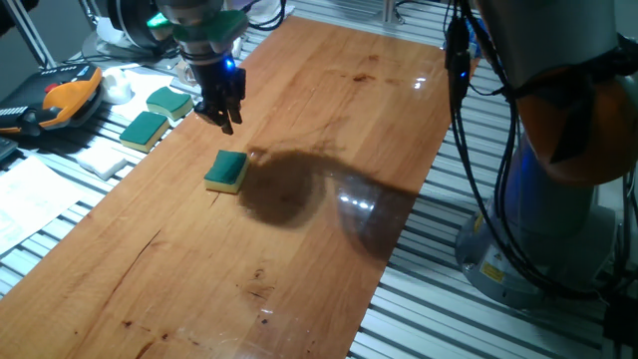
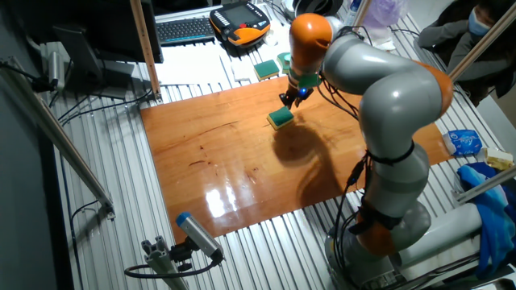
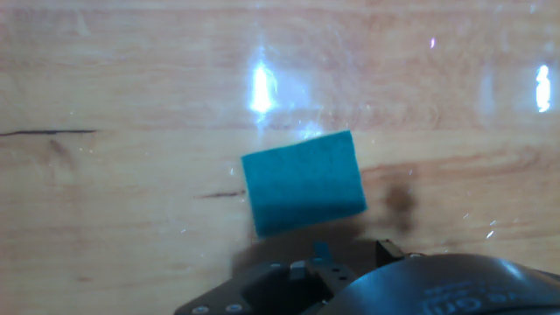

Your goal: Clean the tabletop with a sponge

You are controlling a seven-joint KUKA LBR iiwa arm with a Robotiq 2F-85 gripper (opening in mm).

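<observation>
The sponge (image 1: 227, 171), dark green on top with a yellow foam body, lies flat on the reddish-brown tabletop (image 1: 329, 120) near its left side. It also shows in the other fixed view (image 2: 281, 118) and mid-frame in the hand view (image 3: 303, 182), green top up, on the tabletop (image 3: 131, 87). My gripper (image 1: 223, 120) hangs a short way above the sponge and slightly behind it, not touching it. Its fingers look spread apart and hold nothing. In the other fixed view the gripper (image 2: 289, 100) is just above the sponge on the tabletop (image 2: 210, 145).
Off the board's left edge, on the ribbed frame, lie two other green-and-yellow sponges (image 1: 169, 100), a white foam block (image 1: 100, 158) and an orange pendant (image 1: 65, 95). The robot base (image 1: 558, 209) stands at the right. A keyboard (image 2: 189, 28) sits beyond the board.
</observation>
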